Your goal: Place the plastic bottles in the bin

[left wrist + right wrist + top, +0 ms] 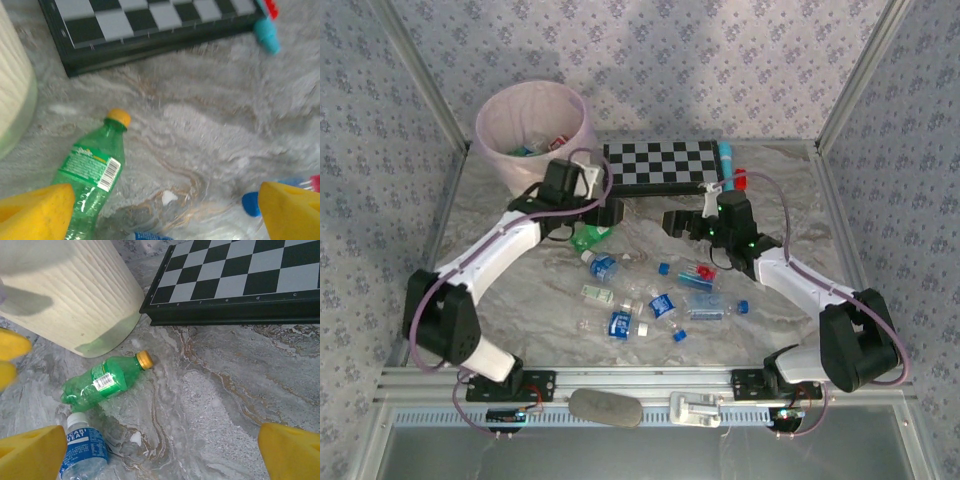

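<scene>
The cream bin (490,112) with a pink liner stands at the back left and holds some bottles. A green bottle (588,238) with a yellow cap lies on its side just in front of it. My left gripper (605,212) hovers open beside that bottle; in the left wrist view the green bottle (92,175) lies by the left finger (35,212), with nothing between the fingers. Several clear bottles with blue labels (620,324) lie scattered mid-table. My right gripper (680,222) is open over bare table, facing the green bottle (102,381) and a blue-labelled bottle (82,450).
A chessboard (660,165) lies at the back behind both grippers, with a teal marker (727,155) and a red block (741,180) at its right end. The bin wall (70,295) stands close to the green bottle. Metal frame posts edge the table.
</scene>
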Motion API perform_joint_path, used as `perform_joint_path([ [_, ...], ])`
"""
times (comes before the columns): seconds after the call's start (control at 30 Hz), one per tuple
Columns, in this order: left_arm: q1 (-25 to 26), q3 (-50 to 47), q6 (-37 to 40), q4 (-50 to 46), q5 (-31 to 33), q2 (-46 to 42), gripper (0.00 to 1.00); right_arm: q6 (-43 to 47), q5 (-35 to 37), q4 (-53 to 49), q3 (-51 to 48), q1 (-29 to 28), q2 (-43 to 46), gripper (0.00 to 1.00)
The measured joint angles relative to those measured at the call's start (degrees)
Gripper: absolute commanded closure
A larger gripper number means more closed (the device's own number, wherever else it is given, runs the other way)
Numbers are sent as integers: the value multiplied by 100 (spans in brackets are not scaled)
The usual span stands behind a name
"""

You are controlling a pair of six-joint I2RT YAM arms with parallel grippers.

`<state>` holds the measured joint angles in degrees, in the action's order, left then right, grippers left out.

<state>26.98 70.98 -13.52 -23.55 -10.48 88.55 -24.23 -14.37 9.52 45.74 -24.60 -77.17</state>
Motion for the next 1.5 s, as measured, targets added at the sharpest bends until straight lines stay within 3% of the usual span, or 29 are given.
perform_joint_path([
  [0.33,208,984,643,-800,767,1290,6,-42,4,57,-72,44,4,0],
  [0.7,208,1095,905,-1019,1539,2151,8,-42,4,59,-94,81,68,0],
  [1.0,205,1095,1025,-1012,1759,2505,26,-42,4,55,-138,92,68,0],
  [1.2,208,1095,1051,-1008,1762,2594,30,-42,7,52,-168,98,81,0],
  [1.5,208,1095,1069,-962,1762,2599,48,-42,9,52,-168,101,155,0],
])
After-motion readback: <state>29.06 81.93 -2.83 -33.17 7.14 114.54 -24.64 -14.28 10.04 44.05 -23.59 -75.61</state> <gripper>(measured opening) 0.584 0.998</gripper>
